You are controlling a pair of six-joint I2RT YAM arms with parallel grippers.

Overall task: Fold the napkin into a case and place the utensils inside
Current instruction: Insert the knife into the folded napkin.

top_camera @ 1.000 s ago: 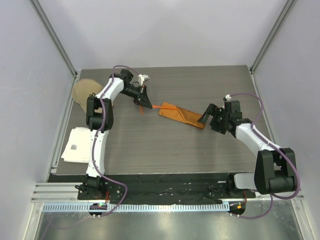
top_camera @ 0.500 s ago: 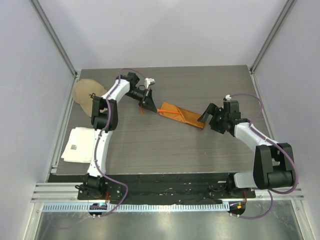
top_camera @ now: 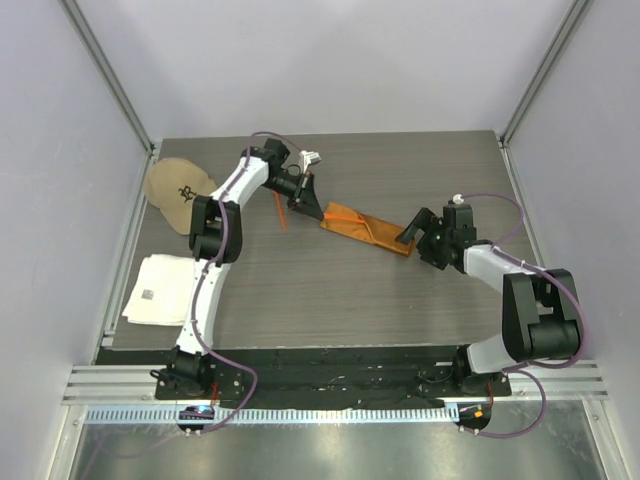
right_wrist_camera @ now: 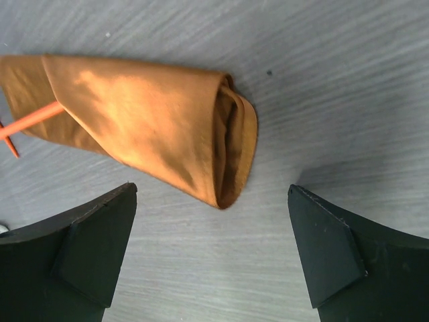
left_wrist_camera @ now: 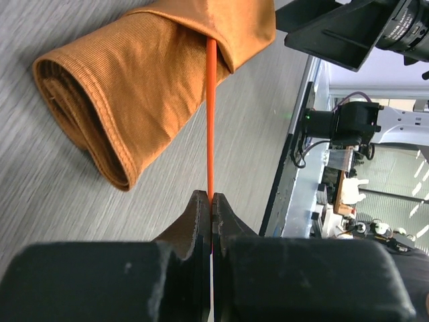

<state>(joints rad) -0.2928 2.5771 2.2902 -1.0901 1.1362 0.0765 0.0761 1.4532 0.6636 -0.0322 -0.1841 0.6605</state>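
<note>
The orange case (top_camera: 365, 228) lies flat on the table (top_camera: 330, 300), just past the middle toward 3 o'clock. The left pincer (top_camera: 307, 207) is at the case's 9 o'clock end. It is squeezed tight on a thin orange utensil (left_wrist_camera: 210, 121), and the far end of that utensil goes in under a fold of the cloth. The right pincer (top_camera: 411, 229) is at the case's 3 o'clock end, its fingers (right_wrist_camera: 87, 248) spread wide and holding nothing. A second utensil (top_camera: 281, 213) lies at 9 o'clock from the left pincer. A tan cap (top_camera: 178, 190) sits at 10 o'clock and a white towel (top_camera: 158, 290) at 8 o'clock.
</note>
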